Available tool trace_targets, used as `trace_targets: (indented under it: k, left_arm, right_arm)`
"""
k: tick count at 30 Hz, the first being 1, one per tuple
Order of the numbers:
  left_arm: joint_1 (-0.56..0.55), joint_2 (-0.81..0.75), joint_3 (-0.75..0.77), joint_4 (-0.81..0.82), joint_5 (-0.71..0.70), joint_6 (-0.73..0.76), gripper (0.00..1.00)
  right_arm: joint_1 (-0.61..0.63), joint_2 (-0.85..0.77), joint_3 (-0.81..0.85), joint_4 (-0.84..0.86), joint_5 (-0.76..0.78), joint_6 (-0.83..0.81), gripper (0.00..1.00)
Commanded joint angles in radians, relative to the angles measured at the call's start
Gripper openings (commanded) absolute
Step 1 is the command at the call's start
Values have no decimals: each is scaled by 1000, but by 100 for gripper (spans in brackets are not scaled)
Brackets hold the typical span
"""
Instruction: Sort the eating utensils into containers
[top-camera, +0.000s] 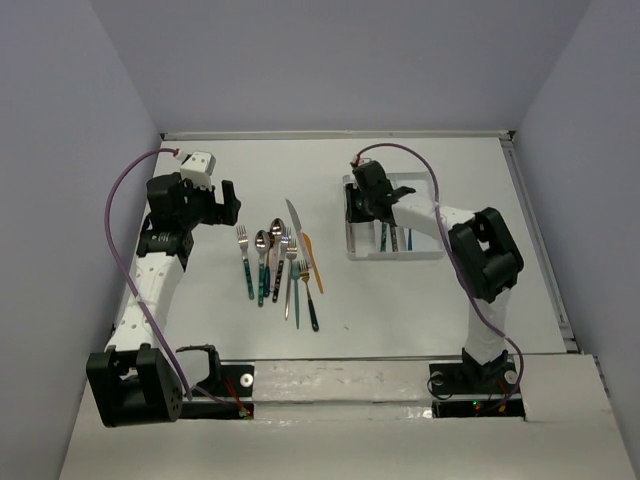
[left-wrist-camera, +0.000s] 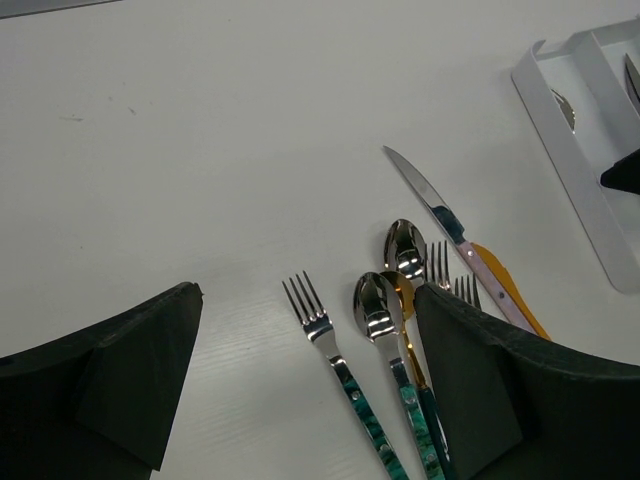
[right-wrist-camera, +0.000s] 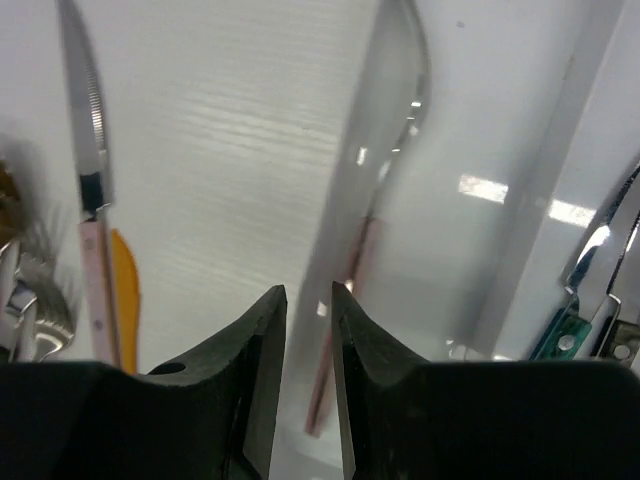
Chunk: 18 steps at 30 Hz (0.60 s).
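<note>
Several utensils (top-camera: 285, 260) lie in a loose row at the table's middle: teal-handled forks and spoons, a pink-handled knife (top-camera: 293, 218) and an orange-handled piece (top-camera: 313, 258). My left gripper (top-camera: 228, 200) hangs open and empty just left of them. In the left wrist view it (left-wrist-camera: 308, 292) straddles a teal-handled fork (left-wrist-camera: 330, 340) and spoon (left-wrist-camera: 375, 310) from above. My right gripper (top-camera: 358, 212) is over the left compartment of the white tray (top-camera: 430, 255). In the right wrist view its jaws (right-wrist-camera: 308, 290) are slightly apart, and a blurred pink-handled utensil (right-wrist-camera: 365, 235) lies below them, not clamped.
Teal-handled utensils (right-wrist-camera: 560, 330) lie in the tray's middle compartment. The pink-handled knife (right-wrist-camera: 95, 250) lies on the table left of the tray. The tray's corner shows at the right of the left wrist view (left-wrist-camera: 575, 170). Walls enclose the table at the back and sides.
</note>
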Motion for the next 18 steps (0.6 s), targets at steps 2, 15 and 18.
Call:
trace_targets:
  k: [2, 15, 18]
  left_arm:
    - [13, -13, -5, 16, 1, 24, 99]
    - [81, 111, -6, -30, -76, 60, 99]
    - [85, 125, -12, -28, -80, 63, 99]
  right_arm:
    - [225, -206, 47, 46, 216, -150, 32]
    - [380, 26, 284, -268, 238, -150, 38]
    - [380, 21, 250, -271, 220, -132, 38]
